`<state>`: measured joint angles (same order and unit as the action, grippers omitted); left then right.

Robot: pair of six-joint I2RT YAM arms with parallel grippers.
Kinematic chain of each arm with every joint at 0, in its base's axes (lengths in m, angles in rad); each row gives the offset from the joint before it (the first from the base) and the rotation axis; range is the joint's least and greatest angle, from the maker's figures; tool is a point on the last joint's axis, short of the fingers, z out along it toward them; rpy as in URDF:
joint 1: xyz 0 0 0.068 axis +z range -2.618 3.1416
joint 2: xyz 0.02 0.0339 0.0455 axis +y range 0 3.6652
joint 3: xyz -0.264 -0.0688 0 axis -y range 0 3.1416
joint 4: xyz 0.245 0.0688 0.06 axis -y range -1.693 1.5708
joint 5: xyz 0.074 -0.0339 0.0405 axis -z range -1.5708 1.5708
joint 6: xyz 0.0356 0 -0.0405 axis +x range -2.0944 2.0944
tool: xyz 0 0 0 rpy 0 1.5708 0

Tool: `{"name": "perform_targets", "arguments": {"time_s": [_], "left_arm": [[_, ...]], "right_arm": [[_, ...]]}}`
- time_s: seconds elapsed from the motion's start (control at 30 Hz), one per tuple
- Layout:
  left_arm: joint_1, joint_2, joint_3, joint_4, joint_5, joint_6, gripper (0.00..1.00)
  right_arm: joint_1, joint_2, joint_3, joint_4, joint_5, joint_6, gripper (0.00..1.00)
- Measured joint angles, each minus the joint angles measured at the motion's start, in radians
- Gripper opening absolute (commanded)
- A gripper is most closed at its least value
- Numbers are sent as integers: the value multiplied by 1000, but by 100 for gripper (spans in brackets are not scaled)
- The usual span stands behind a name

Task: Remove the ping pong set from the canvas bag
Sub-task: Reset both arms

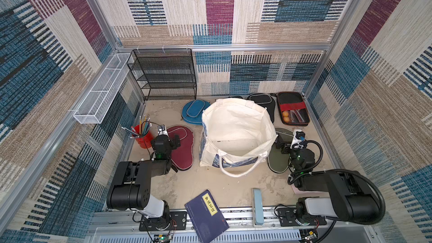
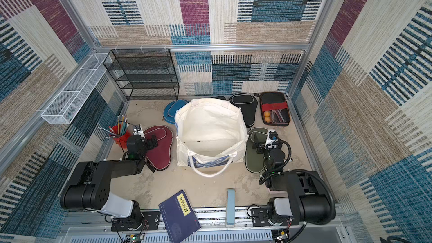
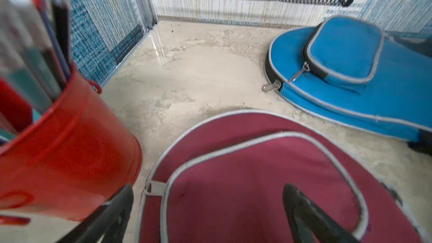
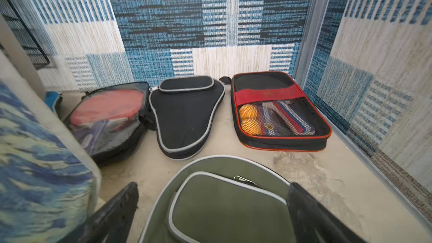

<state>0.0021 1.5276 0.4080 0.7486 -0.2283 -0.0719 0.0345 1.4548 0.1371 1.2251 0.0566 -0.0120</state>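
The left end effector (image 3: 208, 190) hangs over the maroon cover (image 1: 184, 153), the right end effector (image 4: 212, 187) over the olive cover (image 1: 278, 162); both spread apart, empty.

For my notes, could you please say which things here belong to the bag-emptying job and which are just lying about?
Job: cream canvas tote bag; maroon paddle-shaped zip cover; blue cover; black cover; olive cover; red-banded black oblong case.
Lying about: red metal pencil bucket; dark-blue paperback book; black wire-mesh rack.
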Motion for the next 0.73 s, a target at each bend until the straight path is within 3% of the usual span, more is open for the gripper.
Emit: {"name": "perform_targets", "arguments": {"time_s": [0.17, 0.73], "left_arm": [[2, 5, 0, 48, 6, 2, 100], [2, 6, -3, 78, 21, 3, 100]], "right_arm": [[-3, 95, 38, 90, 34, -11, 99], [-9, 98, 44, 119, 59, -11, 99]]}}
